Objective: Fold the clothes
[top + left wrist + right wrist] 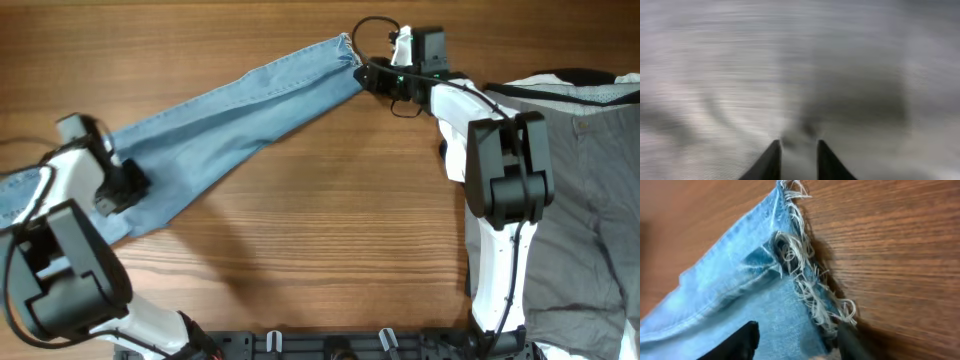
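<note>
- My right pincer (362, 70) sits at the far end of the jeans (230, 110), at the top of the table (330, 230), right against the leg's hem.
- On the right wrist camera, the right pincer (797, 327) has its two dark fingers (742, 342) set moderately apart. Light-blue denim fills the whole gap from one to the other, but I read this as an open pincer over the jeans (730, 280) just behind the frayed hem (800, 275).
- The hem's white threads hang loose over the wood beside the far finger, and a fold in the denim runs diagonally away from the pincer.
- The jeans lie as one long band, slanting from the lower left edge of the table up to the right pincer, flat on the wood.
- My left pincer (125, 185) is down on the lower left part of that band, touching or just over the denim.
- The left wrist camera is smeared with blur. I see the left pincer (798, 145) with its fingers (771, 162) a narrow gap apart over a grey, streaked surface. I cannot tell whether it is gripping cloth or loose.
- The grey trousers (585, 210) are spread along the right side, well apart from the jeans, beyond the right arm.
- The white garment (560, 92) shows at their upper edge.
</note>
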Motion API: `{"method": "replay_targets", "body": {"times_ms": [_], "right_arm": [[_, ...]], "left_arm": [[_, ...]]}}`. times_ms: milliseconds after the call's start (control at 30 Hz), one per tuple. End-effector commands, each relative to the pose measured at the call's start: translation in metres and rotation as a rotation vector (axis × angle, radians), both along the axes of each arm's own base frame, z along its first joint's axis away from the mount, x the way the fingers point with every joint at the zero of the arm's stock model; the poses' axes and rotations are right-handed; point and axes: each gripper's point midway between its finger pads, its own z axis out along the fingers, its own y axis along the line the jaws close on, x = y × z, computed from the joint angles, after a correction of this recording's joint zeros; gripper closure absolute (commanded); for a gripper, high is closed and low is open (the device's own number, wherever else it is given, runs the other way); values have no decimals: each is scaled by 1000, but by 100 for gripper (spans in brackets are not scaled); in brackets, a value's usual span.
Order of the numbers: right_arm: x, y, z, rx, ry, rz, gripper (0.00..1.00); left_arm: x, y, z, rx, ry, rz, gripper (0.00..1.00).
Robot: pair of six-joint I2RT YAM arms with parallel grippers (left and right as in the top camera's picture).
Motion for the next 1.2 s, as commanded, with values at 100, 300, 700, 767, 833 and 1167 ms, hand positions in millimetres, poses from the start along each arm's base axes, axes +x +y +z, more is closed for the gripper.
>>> {"method": "replay_targets", "body": {"times_ms": [100, 300, 700, 767, 833, 1167], "right_arm": [[-1, -11, -27, -146, -33, 36, 44], [-8, -8, -56, -188, -25, 98, 59], [-9, -3, -65, -253, -60, 145, 6], [-9, 0, -64, -250, -65, 151, 17], [-11, 4, -67, -254, -62, 159, 23], [-39, -9, -64, -267, 81, 164, 96]], "left_arm": [[36, -61, 39, 18, -120, -280, 55], [36, -94, 38, -35, -111, -337, 59], [29, -103, 37, -66, -86, -351, 60], [29, -103, 37, -70, -87, -352, 60], [29, -104, 37, -73, -88, -352, 60], [29, -107, 37, -91, -92, -354, 62]]}}
